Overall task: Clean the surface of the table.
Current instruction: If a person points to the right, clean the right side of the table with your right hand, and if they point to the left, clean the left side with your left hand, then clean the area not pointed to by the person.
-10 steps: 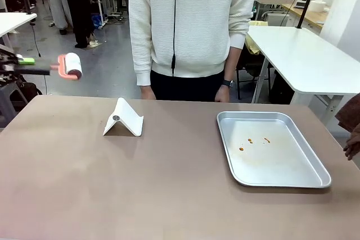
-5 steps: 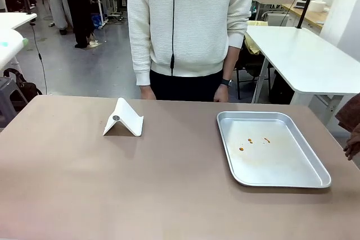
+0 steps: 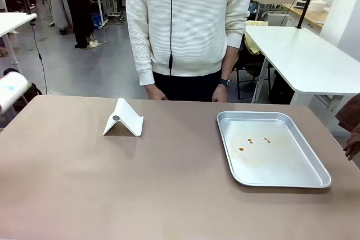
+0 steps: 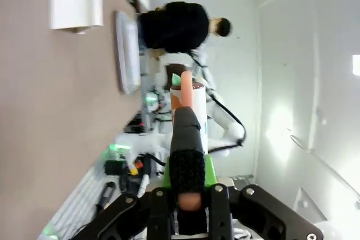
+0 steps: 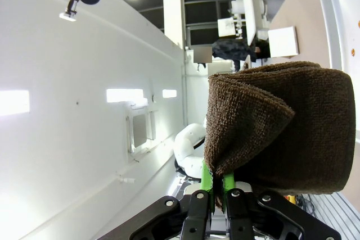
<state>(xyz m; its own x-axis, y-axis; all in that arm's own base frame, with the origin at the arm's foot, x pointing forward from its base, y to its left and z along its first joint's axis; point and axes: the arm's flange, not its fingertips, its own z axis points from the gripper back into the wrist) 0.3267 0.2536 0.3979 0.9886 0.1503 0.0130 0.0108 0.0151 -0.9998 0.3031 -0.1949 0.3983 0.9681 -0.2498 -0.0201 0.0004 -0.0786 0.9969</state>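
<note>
**Both grippers loaded with cleaning tools, table not yet touched**

The left gripper [image 4: 188,175] is clamped on the dark handle of a lint roller [image 4: 187,133]. The roller's white roll points out beyond the fingers, off the table's left edge. The right gripper [image 5: 216,182] is pinched tight on a folded brown cloth [image 5: 281,127], held in the air.

The table [image 3: 169,189] spreads wide below and ahead of both. Its top is matte, plain greyish-brown, and any dirt on it is too fine to tell. A white folded stand [image 3: 124,119] sits near the far edge, left of centre. A silver tray [image 3: 318,179] with a few orange specks lies toward the right edge.

A person stands at the far edge with their hands close to it. A sweep could likely knock the light stand, nudge the tray, or reach those hands.
</note>
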